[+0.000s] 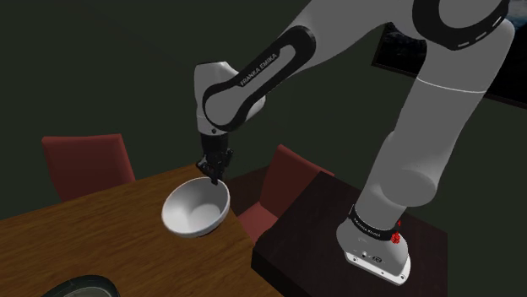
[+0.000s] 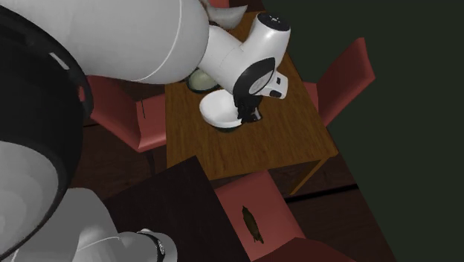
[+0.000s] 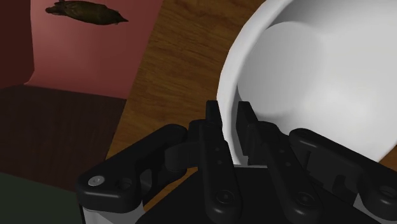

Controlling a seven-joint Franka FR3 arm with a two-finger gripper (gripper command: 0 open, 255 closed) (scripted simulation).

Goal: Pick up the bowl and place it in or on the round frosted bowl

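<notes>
Jaws pinch the rim of the white bowl, tilted low over the wooden surface; the grasp looks done, the carry to the frosted bowl remains.

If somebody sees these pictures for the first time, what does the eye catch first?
The plain white round bowl hangs tilted over the brown wooden table, its rim clasped by the gripper's two black fingers. Around the table stand dark red chairs.

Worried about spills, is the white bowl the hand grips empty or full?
Empty. The white bowl shows a bare inside in the wrist view; the hand pinches its rim.
</notes>
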